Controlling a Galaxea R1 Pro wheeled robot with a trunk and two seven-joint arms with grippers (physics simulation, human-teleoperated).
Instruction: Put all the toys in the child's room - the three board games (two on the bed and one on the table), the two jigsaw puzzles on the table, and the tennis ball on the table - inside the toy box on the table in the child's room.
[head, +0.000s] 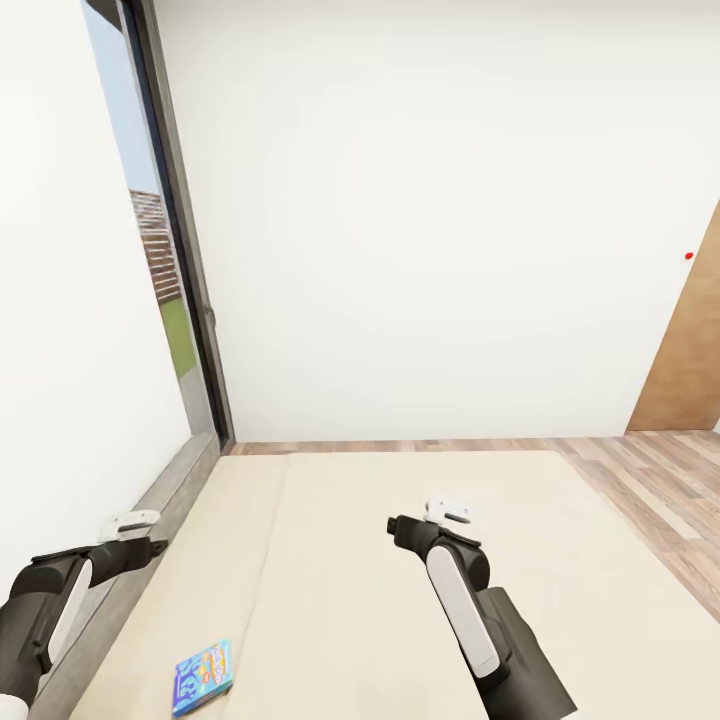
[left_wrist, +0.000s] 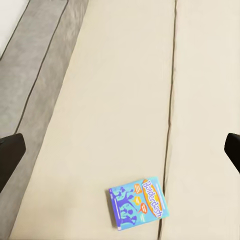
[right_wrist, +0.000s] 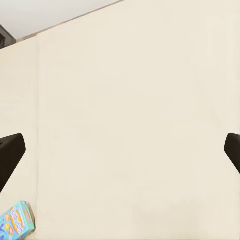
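One blue board game flat on the bed, near its grey left edge.

Bare mattress spreads wide around it. Left hand hovers above, right hand over mid-bed; both hands' fingers spread apart, holding nothing.

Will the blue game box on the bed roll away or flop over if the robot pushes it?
Probably not. The board game is a thin flat box lying face up on the bed, so it would likely slide, not roll. Its straight edges suggest it is stiff. Lying so flat, its edges may be hard to grab.
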